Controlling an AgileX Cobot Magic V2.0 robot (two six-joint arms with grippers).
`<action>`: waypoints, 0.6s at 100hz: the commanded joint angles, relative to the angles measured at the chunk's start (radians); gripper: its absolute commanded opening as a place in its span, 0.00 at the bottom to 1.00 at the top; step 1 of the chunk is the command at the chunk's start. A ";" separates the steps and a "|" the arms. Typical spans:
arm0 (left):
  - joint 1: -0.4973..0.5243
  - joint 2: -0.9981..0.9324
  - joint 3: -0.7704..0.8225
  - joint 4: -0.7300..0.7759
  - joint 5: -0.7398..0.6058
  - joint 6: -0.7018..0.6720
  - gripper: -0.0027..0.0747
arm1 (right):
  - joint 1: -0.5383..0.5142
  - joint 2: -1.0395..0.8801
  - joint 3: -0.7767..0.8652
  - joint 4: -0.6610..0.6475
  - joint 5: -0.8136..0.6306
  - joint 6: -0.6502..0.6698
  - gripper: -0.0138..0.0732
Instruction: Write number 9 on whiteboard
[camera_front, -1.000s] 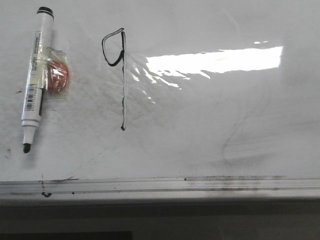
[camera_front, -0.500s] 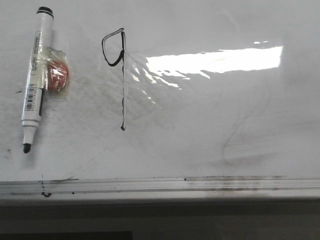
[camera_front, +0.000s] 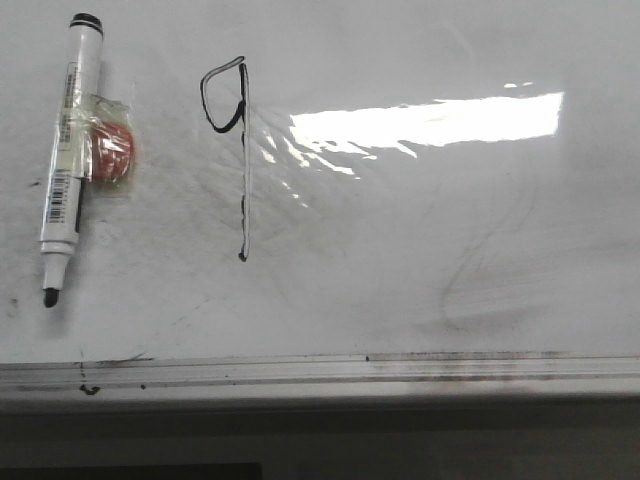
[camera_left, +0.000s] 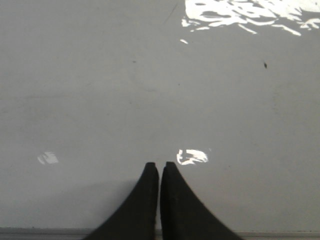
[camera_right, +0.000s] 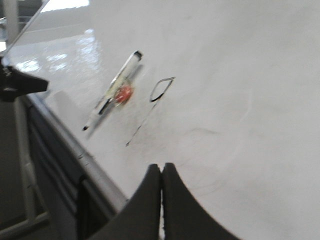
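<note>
Marker (camera_front: 68, 155) lies flat on the whiteboard (camera_front: 420, 250), well to the left of the number 9 (camera_front: 236, 150), uncapped with its dark tip pointing down toward the board's metal bottom rail (camera_front: 400, 368); a small red round piece (camera_front: 112, 150) is taped to its barrel on the side facing the figure. The number 9 itself stands complete as far as the front view shows: a small angular loop on top, closed against a long straight stem that runs down and stops well above the rail. To the right of the figure a bright patch of glare (camera_front: 430, 122) stretches across the board, and below that patch a faint grey curved smudge (camera_front: 480, 285) of old erased ink shows. Neither arm appears in the front view. In its wrist view the left gripper (camera_left: 160, 167) is clenched with its black fingers pressed together on nothing, over bare board. The right gripper (camera_right: 161, 167) is likewise closed and empty, hanging near the rail with the marker (camera_right: 112, 91) and the figure (camera_right: 152, 102) in sight beyond it. Judging from this, the writing is done and the pen is put down; nothing seems left but for the arms to rest.
</note>
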 joint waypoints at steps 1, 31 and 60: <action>0.001 -0.027 0.041 -0.009 -0.045 -0.012 0.01 | -0.101 0.009 0.018 -0.012 -0.226 -0.003 0.08; 0.001 -0.027 0.041 -0.009 -0.045 -0.012 0.01 | -0.598 0.009 0.115 0.041 -0.289 0.082 0.08; 0.001 -0.027 0.041 -0.009 -0.045 -0.012 0.01 | -0.801 -0.071 0.179 0.030 -0.160 0.094 0.08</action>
